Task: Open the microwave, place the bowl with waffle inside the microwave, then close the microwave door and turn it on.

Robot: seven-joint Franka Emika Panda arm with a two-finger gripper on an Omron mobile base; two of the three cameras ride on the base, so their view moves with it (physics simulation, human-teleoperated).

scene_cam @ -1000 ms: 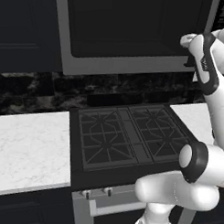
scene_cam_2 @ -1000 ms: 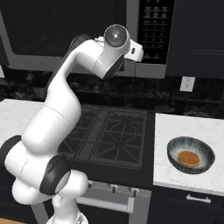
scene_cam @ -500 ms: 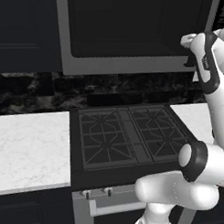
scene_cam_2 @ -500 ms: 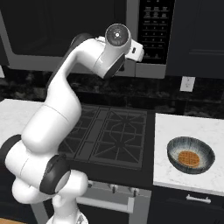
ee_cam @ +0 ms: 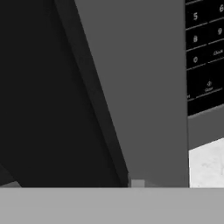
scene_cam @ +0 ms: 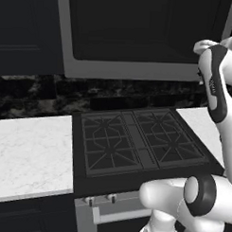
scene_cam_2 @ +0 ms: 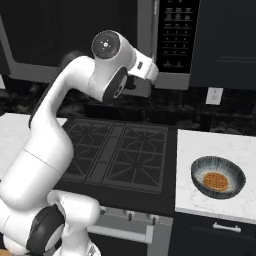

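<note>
Near: white marble surface [scene_cam_2: 220,150] is running either side of the black gas stove [scene_cam_2: 120,152]. Bowl [scene_cam_2: 218,177] is sitting on the right-hand stretch, waffle [scene_cam_2: 216,181] lying inside it. Dark backsplash [scene_cam: 38,94] is running behind. Far, above the stove: microwave [scene_cam_2: 172,75] is hanging with its microwave door [scene_cam: 139,33] slightly open, dark cabinets [scene_cam: 26,34] flanking it. End effector is reaching up at the door's handle edge; can't tell its opening.

You're looking at a glossy white arm [scene_cam_2: 47,150] of rounded, tube-like segments joined by dark grey bands, with a round grey cap on its upper joint [scene_cam_2: 105,43] and small dark markings on the white wrist block.
</note>
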